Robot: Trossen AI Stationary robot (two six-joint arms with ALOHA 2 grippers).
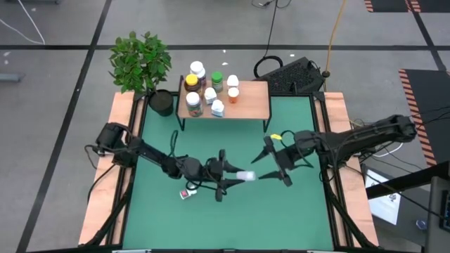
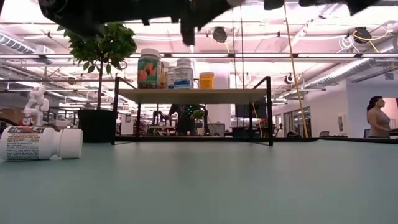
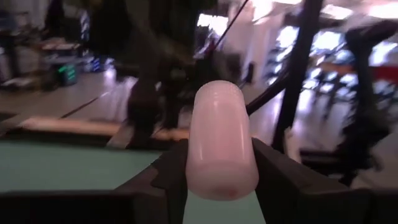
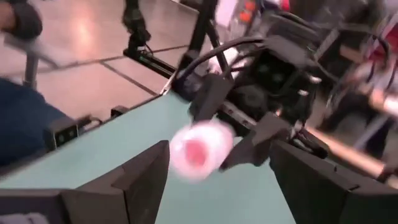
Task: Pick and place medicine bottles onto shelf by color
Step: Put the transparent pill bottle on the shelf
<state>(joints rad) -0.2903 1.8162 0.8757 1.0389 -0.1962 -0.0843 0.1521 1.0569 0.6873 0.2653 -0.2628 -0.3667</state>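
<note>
The left gripper [image 1: 226, 180] is hovering over the middle of the green table [image 1: 295, 211], its two fingers [image 3: 283, 180] closing on a pale, translucent medicine bottle [image 1: 245, 176] that is sticking out sideways toward the right arm; in the left wrist view the same bottle [image 3: 221, 146] is sitting snugly between the dark pads. The right gripper [image 1: 275, 163] is facing it from just beside, its jaws standing wide apart and holding nothing, with the bottle's end [image 4: 198, 155] showing between its fingers [image 4: 140, 174] but not touching them. A second white bottle [image 1: 185, 193] is lying on its side on the table under the left arm, and the low view is showing it [image 2: 40, 143] with its printed label and white cap pointing right. The shelf [image 1: 249, 104] is standing at the far edge of the table, carrying a cluster of bottles [image 1: 208, 90] on its left half, among them a yellow-capped one, a green-capped one and an orange one. A potted plant [image 1: 144, 67] is sitting just beside the shelf's left end. A person [image 2: 378, 117] is standing in the room beyond the table.
</note>
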